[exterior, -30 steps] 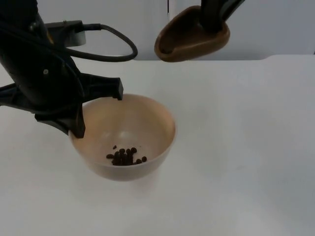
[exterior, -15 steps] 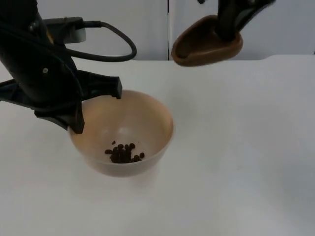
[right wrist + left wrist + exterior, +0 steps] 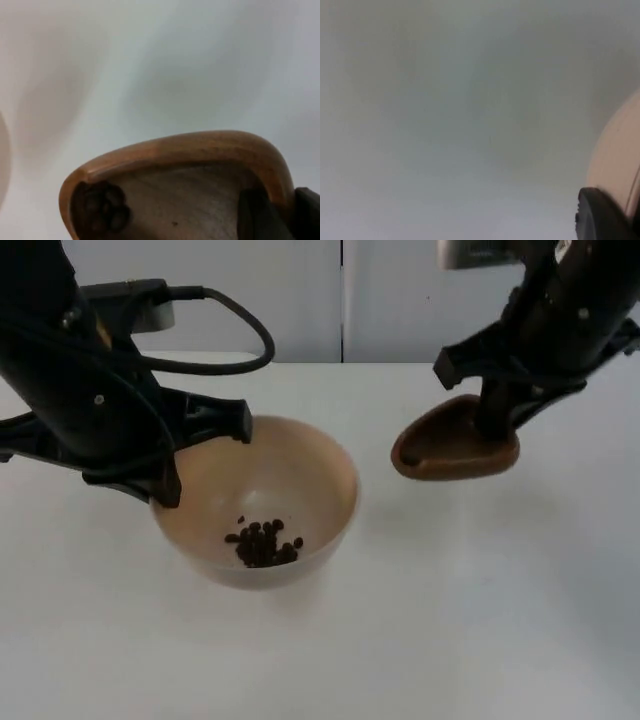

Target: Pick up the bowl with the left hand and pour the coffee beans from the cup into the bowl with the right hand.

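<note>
Left gripper (image 3: 165, 455) clamps near-left rim of beige bowl (image 3: 300, 475); coffee beans (image 3: 262, 542) heaped at bottom. Right gripper (image 3: 497, 410) grips brown cup (image 3: 440, 452), tilted, mouth toward bowl, well right of it, above white table (image 3: 480, 620)

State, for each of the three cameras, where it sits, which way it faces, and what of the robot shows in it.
Top view: fixed above, looking down and forward at the table; both arms, left gripper on the bowl of coffee beans, right gripper holding the cup.
Left wrist view: on the left arm, facing along its gripper; bowl rim, black fingertip.
Right wrist view: on the right arm; cup, fingertip.
Shared: bowl, cup.
</note>
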Controlling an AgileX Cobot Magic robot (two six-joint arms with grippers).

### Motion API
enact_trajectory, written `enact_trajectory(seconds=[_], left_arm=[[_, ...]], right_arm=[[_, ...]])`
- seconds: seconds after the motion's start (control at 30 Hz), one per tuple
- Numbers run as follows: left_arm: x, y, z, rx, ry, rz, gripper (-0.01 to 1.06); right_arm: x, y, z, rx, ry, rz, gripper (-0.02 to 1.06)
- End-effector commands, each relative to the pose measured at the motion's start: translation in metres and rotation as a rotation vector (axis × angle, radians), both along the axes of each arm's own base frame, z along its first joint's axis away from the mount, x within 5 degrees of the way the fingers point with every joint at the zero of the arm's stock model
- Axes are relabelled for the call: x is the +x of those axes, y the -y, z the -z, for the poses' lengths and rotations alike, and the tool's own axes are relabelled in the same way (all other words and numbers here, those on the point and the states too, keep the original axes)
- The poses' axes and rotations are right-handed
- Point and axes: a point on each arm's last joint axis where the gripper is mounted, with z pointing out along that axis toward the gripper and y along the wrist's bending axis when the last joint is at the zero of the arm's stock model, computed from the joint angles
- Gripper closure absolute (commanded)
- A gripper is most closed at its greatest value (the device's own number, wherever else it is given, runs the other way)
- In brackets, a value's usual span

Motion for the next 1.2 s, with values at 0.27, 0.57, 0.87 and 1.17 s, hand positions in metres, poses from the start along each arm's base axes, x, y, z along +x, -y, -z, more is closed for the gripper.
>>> enact_trajectory(seconds=[0.27,0.57,0.87,1.17], left_arm=[[0.006,0.001,0.029,0.016,-0.066,-0.035,1.05],[0.001,-0.001,0.047,0.043,-0.118,-0.033,1.05],[-0.008,-0.005,0.061,0.036,-0.096,-0.032,1.05],[-0.008,-0.005,0.061,0.038,-0.094,-0.029,1.05]], right_arm=[[-0.002,0.027,0.033,0.061,0.052,0.132,1.04],[0.005,0.024,0.074,0.041,0.002,0.158,1.04],[0.007,0.022,0.107,0.031,-0.052,0.187,1.04],[0.009,0.02,0.11,0.062,-0.042,0.216,1.04]])
